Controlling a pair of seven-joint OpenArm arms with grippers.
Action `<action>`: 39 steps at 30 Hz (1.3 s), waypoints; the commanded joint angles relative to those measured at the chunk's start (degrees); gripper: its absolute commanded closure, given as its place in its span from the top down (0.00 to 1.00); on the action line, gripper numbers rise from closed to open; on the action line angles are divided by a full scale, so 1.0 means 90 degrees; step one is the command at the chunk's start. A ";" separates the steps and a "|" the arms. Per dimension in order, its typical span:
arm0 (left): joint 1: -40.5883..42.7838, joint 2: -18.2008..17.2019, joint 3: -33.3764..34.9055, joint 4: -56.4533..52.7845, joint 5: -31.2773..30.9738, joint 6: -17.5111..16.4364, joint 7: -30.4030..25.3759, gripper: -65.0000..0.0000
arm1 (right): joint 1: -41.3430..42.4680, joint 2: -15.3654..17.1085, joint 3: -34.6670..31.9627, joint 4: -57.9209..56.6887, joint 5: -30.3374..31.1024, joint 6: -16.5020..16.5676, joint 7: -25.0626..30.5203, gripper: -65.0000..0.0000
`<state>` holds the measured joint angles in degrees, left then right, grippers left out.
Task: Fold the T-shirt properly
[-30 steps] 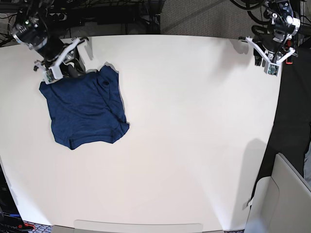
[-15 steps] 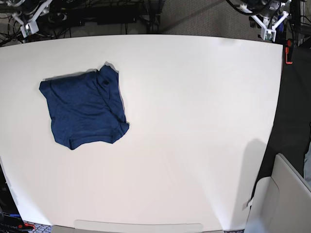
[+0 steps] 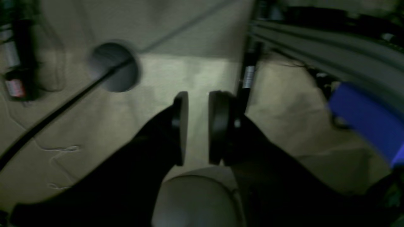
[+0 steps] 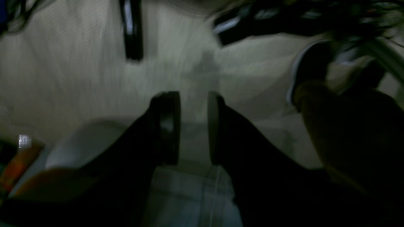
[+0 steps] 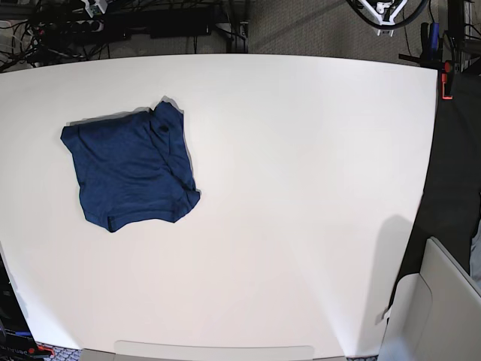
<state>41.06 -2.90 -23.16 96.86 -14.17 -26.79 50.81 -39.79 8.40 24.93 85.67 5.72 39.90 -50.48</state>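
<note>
One folded T-shirt, white table

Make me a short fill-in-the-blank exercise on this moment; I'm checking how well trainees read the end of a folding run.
1. The T-shirt lies folded on the white table's ____ half in the base view.
2. The cloth's colour is dark ____.
3. Between the left gripper's pads there is ____.
4. The right gripper holds ____.

Missing words: left; blue; a gap; nothing
</note>
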 commanded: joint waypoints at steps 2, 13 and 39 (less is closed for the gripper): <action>-0.0083 -0.0064 0.0048 -0.0354 -0.0032 -0.0018 -0.0082 0.15 | 0.0314 0.0077 -0.0215 -0.0410 -0.0210 0.0011 0.0173 0.21; -0.1090 -0.0406 0.0312 -0.3089 -0.0022 -0.0008 -0.1206 0.15 | 0.2013 -0.0157 -0.1055 -0.3272 -0.1099 -0.0336 0.1335 0.21; -0.3287 -0.0406 0.2031 -0.7749 -0.0022 0.0012 -0.3648 0.15 | 0.3879 -0.1535 -0.1065 -0.6789 -0.2652 -0.4262 0.5106 0.21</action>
<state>10.90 -6.48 -4.97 26.89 -14.17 -26.44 17.61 -4.80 -5.65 15.44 24.29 -18.11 1.56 -5.15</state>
